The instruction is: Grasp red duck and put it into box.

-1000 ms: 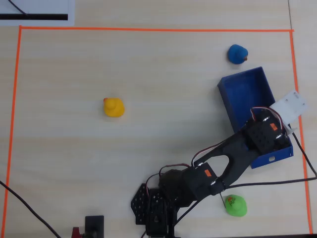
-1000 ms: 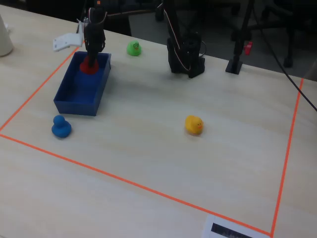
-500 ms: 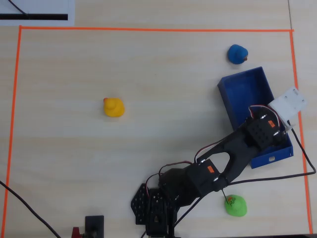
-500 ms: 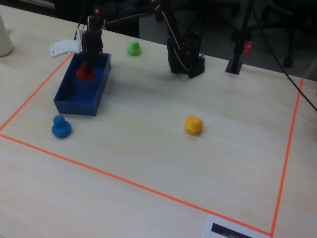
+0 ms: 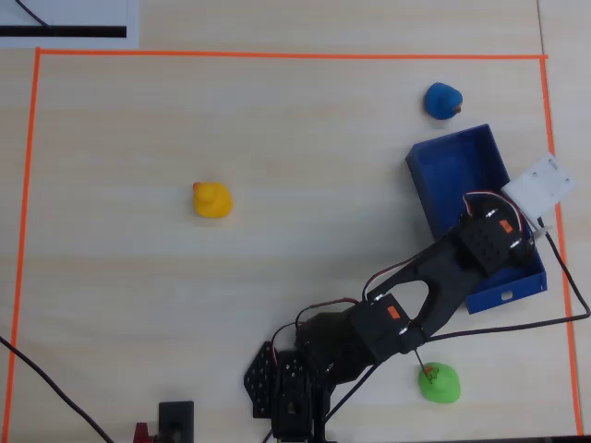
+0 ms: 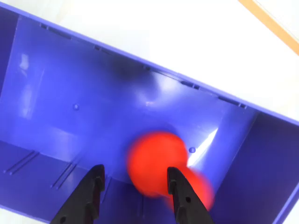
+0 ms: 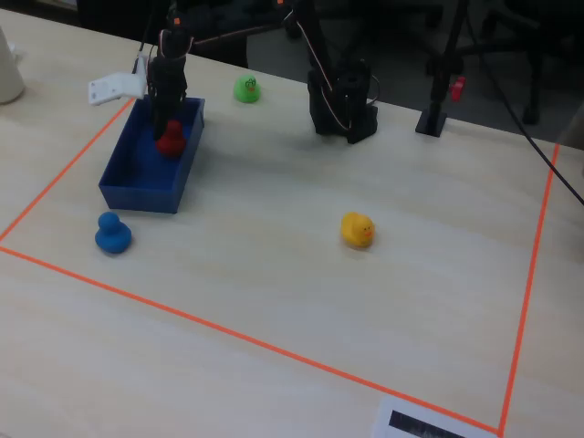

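Wrist view: gripper (image 6: 135,179) spread, empty.

**On the tabletop**

A pale wood-grain table (image 5: 305,138) carries an orange tape rectangle (image 5: 277,54). Inside it lie a yellow duck (image 5: 212,199), a blue duck (image 5: 443,100), a green duck (image 5: 439,381) and the box (image 5: 452,166); the arm's black base (image 7: 344,105) stands at one edge.

Box (image 7: 146,173) walls ring the red duck (image 7: 170,140); only the open top offers the fingers (image 6: 96,179) passage.
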Controlling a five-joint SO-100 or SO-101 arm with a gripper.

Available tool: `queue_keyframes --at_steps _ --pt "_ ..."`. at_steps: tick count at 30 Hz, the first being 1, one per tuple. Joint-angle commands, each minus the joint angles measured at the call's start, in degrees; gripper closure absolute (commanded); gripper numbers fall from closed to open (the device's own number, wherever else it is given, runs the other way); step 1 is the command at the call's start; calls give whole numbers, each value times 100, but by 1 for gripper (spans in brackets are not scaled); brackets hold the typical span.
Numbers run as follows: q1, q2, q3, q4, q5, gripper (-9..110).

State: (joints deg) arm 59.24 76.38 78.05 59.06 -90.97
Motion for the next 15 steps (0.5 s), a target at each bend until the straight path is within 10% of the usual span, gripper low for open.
queue_keyframes --at_steps 1,15 --pt "-62 149 -413 -44 53 83" --pt "-2531 2250 -1230 1688 1143 101"
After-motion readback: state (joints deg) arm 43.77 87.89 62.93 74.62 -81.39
